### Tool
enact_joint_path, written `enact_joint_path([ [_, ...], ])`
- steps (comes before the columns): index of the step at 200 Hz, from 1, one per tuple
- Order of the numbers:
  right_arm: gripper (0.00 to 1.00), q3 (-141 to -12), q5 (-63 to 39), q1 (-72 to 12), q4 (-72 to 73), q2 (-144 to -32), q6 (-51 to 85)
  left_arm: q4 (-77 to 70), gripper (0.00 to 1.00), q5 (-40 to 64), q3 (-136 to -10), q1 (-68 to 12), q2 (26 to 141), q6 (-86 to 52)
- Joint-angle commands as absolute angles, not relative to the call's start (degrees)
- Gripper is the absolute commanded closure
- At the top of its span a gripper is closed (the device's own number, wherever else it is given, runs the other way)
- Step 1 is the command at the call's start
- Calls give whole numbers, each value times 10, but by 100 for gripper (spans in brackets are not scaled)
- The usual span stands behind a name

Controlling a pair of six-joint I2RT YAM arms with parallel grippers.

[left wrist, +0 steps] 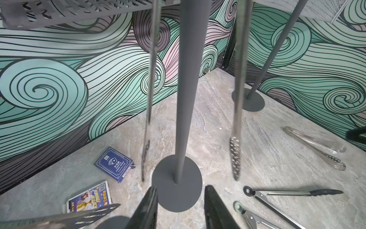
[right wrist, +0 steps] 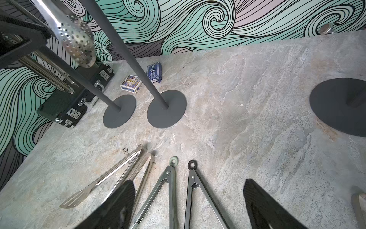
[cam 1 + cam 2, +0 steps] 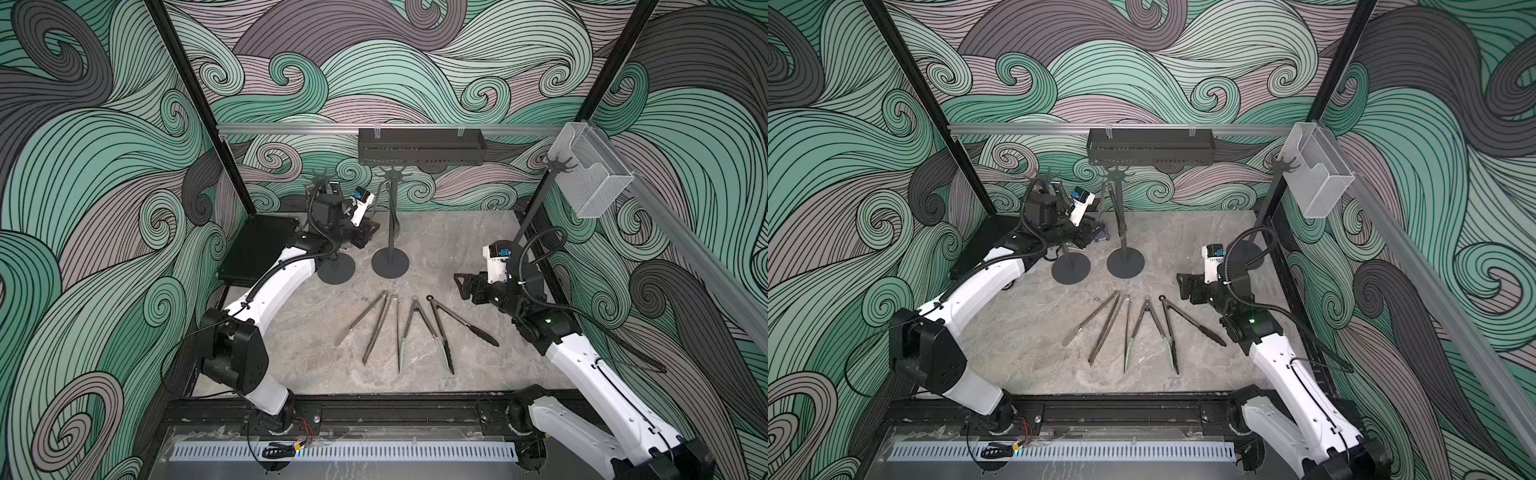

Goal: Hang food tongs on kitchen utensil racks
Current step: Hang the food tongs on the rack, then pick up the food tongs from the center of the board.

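Grey marbled tabletop [image 3: 449, 249], swirling green wave walls [image 3: 374, 62], loose tongs [image 3: 399, 328] fanned flat mid-table, hanging tongs [image 1: 235, 154] on middle rack [image 3: 391, 232], left gripper [image 1: 181, 190] fingers partly apart, empty, right gripper [image 2: 189, 183] spread wide, empty

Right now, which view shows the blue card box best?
Left wrist view: the blue card box lies close and whole. Right wrist view: the box is smaller. In a top view the box barely shows.
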State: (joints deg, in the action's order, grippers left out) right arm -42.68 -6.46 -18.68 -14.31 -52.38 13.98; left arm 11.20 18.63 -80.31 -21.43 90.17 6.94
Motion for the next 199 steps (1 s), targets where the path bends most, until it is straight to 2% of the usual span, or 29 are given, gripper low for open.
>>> enact_joint_path([
  [1,13,-422,-70,-184,-135,-515,143,128,57,188,-811,-226,882,71],
  [71,13,-423,-58,-184,-148,-511,149,189,48,164,-817,-249,834,70],
  [119,13,-447,-27,-184,-220,-531,167,232,47,139,-788,-254,771,44],
  [199,17,-494,2,-184,-441,-687,211,251,46,168,-700,-286,656,-77],
])
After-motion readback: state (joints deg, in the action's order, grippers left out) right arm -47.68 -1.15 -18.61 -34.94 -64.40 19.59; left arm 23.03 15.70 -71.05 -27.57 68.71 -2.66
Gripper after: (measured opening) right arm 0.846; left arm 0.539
